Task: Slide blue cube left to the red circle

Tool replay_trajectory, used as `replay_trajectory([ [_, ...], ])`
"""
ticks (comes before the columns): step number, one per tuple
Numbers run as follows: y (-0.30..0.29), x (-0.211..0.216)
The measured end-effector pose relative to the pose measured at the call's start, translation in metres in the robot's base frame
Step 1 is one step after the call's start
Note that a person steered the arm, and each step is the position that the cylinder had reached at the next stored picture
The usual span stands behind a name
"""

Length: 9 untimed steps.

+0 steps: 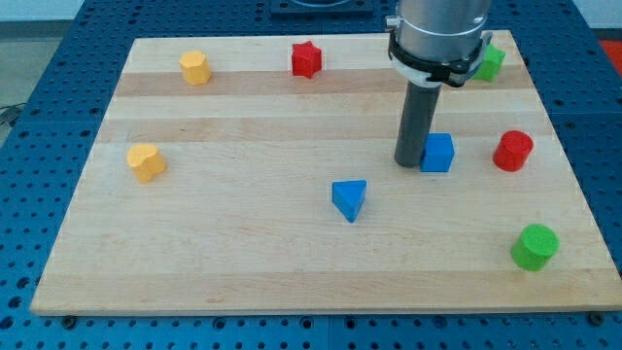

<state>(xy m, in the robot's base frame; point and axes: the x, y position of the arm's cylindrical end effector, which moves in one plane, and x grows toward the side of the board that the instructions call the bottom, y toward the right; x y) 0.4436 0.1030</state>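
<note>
Now my tip (407, 161) touches the blue cube's (438, 153) left side — holding nothing — on the wooden board (243, 243).

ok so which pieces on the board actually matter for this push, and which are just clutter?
In play:
- blue cube
- red circle, at the cube's right in the view
- my tip, touching or nearly touching the cube's left side

Lying about:
- blue triangle
- red star
- yellow hexagon
- yellow heart
- green cylinder
- green block, partly hidden, shape unclear
</note>
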Motion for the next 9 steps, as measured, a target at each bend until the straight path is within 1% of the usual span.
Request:
replay_trajectory([
  [1,0.0,0.0],
  [2,-0.035,0.0],
  [3,-0.083,-0.004],
  [5,-0.119,0.068],
  [6,-0.121,0.103],
  [7,-0.121,0.113],
  [8,-0.083,0.097],
  [9,-0.042,0.066],
])
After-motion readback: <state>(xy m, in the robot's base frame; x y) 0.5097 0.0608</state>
